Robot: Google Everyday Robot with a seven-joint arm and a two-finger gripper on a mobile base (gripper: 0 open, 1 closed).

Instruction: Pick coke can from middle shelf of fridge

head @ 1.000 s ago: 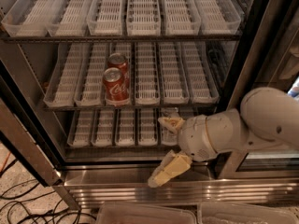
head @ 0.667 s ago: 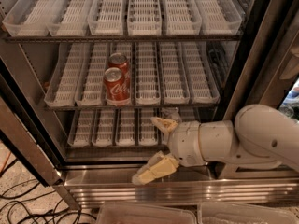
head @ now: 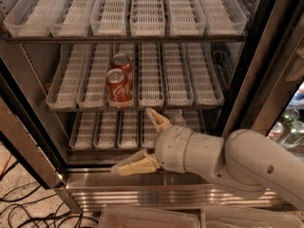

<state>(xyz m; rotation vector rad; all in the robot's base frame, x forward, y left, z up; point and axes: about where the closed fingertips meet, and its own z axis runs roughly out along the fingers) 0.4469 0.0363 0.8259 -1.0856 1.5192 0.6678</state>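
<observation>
- Gripper (head: 133, 141) has moved left since a moment ago and now sits low before the fridge (head: 156, 194) base, with its fingers spread wide and holding nothing.
- Coke can (head: 118, 86) stands at the front of the middle shelf (head: 190, 91), above your gripper and not touching it. A second can (head: 122, 61) stands just behind.

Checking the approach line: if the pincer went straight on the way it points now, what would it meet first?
Probably the bottom tier's white trays: the open pincer sits below the middle shelf, aimed left, under the front coke can; depth unclear.
</observation>
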